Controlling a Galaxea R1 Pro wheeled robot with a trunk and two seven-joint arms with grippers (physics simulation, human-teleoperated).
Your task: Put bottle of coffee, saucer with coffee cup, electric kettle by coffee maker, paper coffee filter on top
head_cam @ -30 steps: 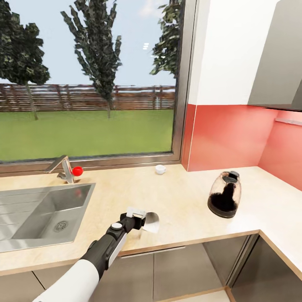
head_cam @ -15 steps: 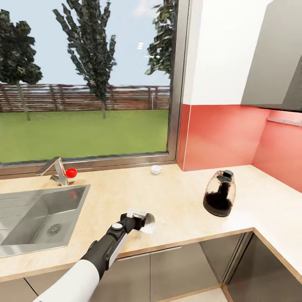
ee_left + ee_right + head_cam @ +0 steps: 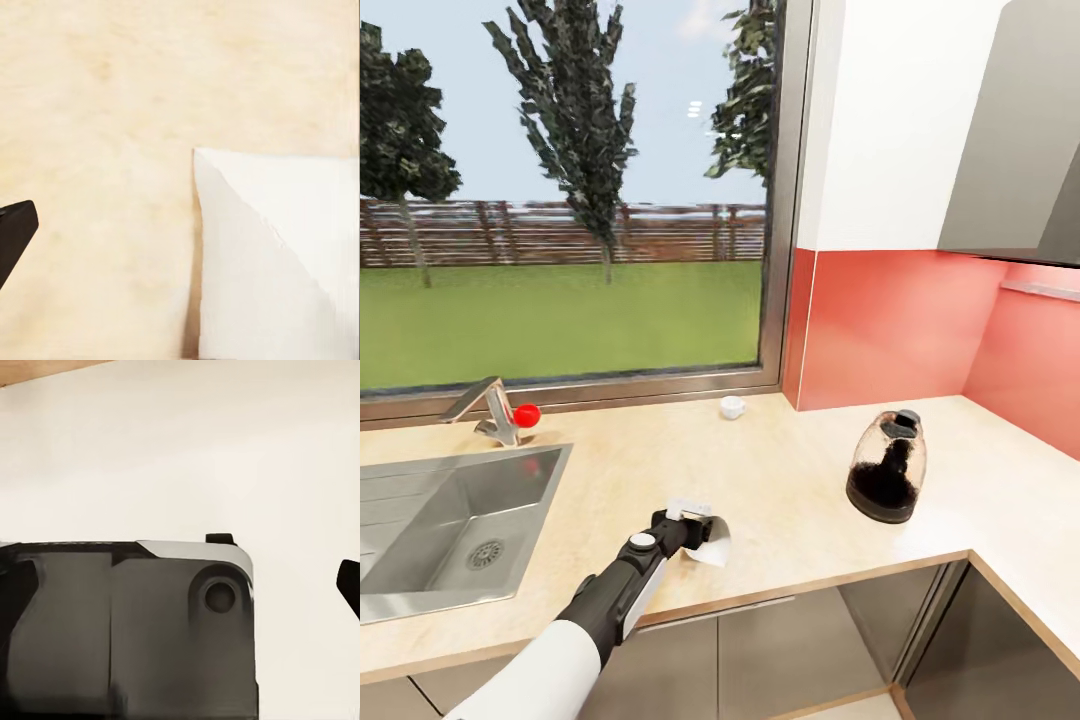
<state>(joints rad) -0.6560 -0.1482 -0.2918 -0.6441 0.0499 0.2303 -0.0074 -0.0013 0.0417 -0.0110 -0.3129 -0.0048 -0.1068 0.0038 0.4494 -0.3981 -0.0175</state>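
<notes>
Left gripper jaws beside paper coffee filter (image 3: 712, 541) on kitchen countertop (image 3: 790, 480).

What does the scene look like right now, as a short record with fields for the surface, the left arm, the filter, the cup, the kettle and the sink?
surface: beige countertop under a window, red wall panel at the corner
left gripper: low over the counter near its front edge, at the filter
filter: white paper cone at the gripper's tip; the jaws do not pinch it
cup: small white cup at the back by the window frame
kettle: glass kettle upright, toward the corner
sink: steel sink, tap with a red knob behind it
</notes>
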